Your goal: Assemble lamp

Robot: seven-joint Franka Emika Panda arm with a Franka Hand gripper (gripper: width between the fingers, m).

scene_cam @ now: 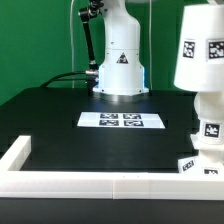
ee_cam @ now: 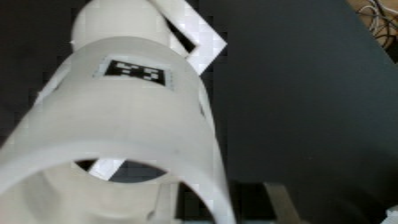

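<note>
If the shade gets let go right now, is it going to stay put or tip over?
The shade looks like stiff, hollow plastic, probably light. It is wider at the top than the bulb beneath it, so it seems top-heavy and could tip if nudged. Whether it is fully seated cannot be told, and the gripper is not clearly visible.

The tapered white shade (scene_cam: pixel 200 50) sits tilted above the round bulb (scene_cam: pixel 208 108) and tagged base (scene_cam: pixel 205 160).

Both pictures are a bit blurry; the white shade (ee_cam: pixel 125 120) looks soft and fuzzy up close
</note>
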